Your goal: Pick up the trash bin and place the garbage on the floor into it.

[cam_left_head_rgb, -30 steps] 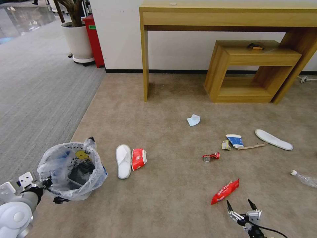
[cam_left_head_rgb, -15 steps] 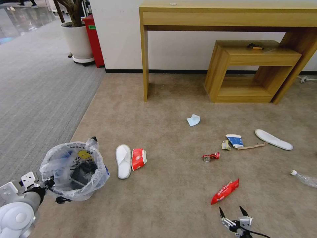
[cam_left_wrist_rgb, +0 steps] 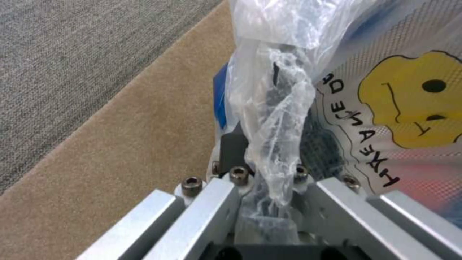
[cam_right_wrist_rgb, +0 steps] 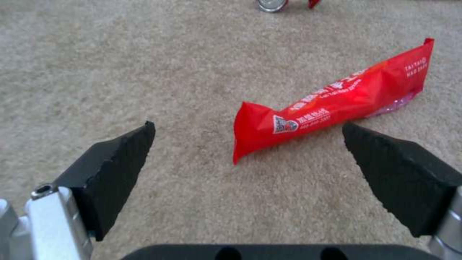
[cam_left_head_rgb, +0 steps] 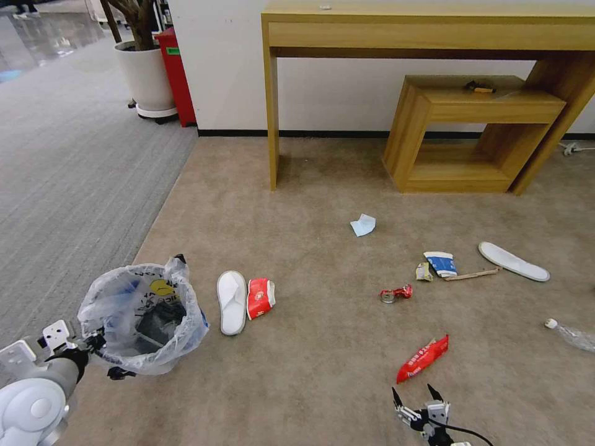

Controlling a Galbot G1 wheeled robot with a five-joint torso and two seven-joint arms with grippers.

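Right hand [cam_left_head_rgb: 415, 396] is seen low over the beige carpet floor [cam_left_head_rgb: 322, 347], black wedge-shaped pads spread wide apart, just short of the red wrapper [cam_right_wrist_rgb: 332, 104], which lies flat ahead of the pads. Left hand [cam_left_head_rgb: 93, 356] is clamped on the rim of the trash bin [cam_left_head_rgb: 145, 319], crinkly plastic bag [cam_left_wrist_rgb: 274, 108] pinched between its metal fingers; the bin is held at the carpet's left edge, beside a white slipper [cam_left_head_rgb: 231, 301] and a red pack [cam_left_head_rgb: 260, 297]. Risks judged: the glossy, puffy wrapper could slide or squirt from the pads if pinched off-center; thin bag film could slip or tear and let the bin sag. Farther out are scattered a crushed can [cam_left_head_rgb: 395, 293], paper cup [cam_left_head_rgb: 441, 263], wooden stick [cam_left_head_rgb: 471, 274], tissue [cam_left_head_rgb: 363, 225], a second slipper [cam_left_head_rgb: 513, 261] and a clear bottle [cam_left_head_rgb: 570, 334].
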